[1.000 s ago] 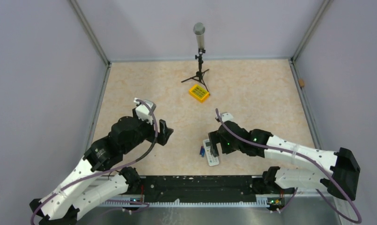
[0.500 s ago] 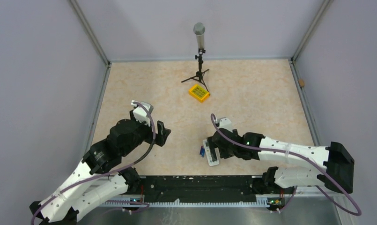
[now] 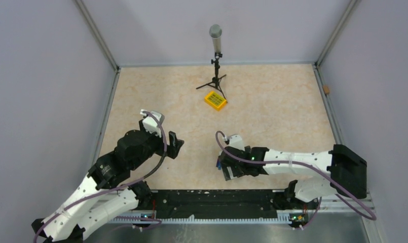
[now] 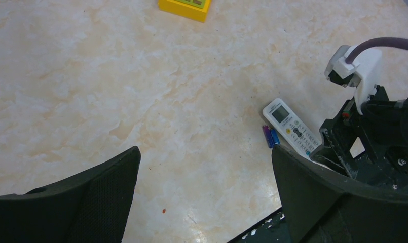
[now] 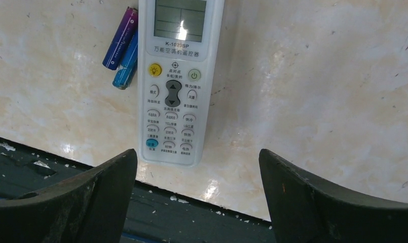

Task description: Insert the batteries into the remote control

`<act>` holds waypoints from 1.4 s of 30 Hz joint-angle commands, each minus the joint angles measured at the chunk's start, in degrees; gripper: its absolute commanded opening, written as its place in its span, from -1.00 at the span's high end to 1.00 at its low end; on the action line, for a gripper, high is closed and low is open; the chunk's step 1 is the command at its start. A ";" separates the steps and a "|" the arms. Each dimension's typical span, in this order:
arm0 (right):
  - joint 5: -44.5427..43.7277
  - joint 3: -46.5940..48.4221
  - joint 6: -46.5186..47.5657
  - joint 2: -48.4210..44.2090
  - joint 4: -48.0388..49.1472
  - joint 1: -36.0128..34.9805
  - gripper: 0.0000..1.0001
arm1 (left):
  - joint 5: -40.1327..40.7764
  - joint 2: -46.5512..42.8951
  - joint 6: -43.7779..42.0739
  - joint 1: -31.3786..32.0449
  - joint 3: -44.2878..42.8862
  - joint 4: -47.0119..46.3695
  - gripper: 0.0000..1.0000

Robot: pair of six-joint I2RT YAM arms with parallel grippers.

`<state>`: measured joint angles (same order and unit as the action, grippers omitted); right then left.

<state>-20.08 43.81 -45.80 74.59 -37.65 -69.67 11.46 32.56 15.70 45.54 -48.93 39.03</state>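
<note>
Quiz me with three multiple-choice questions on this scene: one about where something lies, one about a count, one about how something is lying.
1. Where do the batteries lie?
A. Inside the remote
B. On the table, beside the remote's screen end
C. Stacked on top of the remote

2. How many batteries can be seen?
A. One
B. Two
C. Four

3. How does the remote lie?
A. Flat, buttons up
B. Flat, buttons down
C. Standing on its edge

Answers:
1 B: the right wrist view shows them on the tabletop right beside the remote, near its screen.
2 B: one purple and one lighter blue lie side by side.
3 A: its screen and rows of buttons face the camera.
</note>
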 commanded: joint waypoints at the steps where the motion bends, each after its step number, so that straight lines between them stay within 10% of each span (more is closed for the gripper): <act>1: -1.06 2.57 -1.73 2.83 3.15 -2.02 -0.75 | 0.66 -0.69 -0.22 0.08 0.58 -0.72 -0.97; 25: -3.50 3.95 -5.08 11.45 5.76 -2.88 -0.28 | -0.43 -0.84 0.19 0.10 0.68 -0.86 -0.97; 35: -3.89 2.33 -4.60 9.86 6.57 -2.88 0.93 | -1.72 -0.50 6.69 0.08 0.57 -1.59 -0.97; 42: -5.10 0.24 -4.51 1.94 6.11 -2.92 1.00 | -6.50 -0.44 13.46 0.08 5.36 -8.97 -0.97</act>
<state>-22.85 44.60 -50.15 82.67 -32.38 -71.90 7.86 31.88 23.90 45.54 -46.46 36.36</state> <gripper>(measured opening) 0.505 0.986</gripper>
